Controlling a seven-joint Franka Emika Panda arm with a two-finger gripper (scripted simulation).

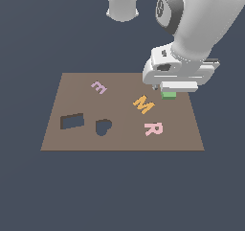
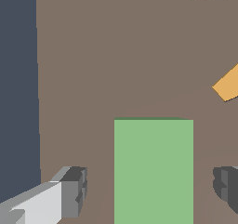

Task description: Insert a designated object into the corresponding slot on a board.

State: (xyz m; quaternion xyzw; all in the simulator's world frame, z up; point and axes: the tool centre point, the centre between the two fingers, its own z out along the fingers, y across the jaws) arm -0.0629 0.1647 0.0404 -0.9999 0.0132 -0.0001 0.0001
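The block (image 2: 153, 172) lies flat on the board (image 1: 119, 139), beside the M (image 1: 143, 104) — well apart from the slot (image 1: 72, 121). The fingers (image 2: 74, 190) are spread wide, straddling it, not touching. Best centre over the block, close evenly on its long sides, then lift straight.

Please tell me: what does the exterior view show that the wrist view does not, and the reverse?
Only the exterior view shows the rectangular slot, the heart-shaped cutout and the letter E. Only the wrist view shows the open gripper with gaps beside the green block. Both show the block, the brown board, the orange M and the pink R.
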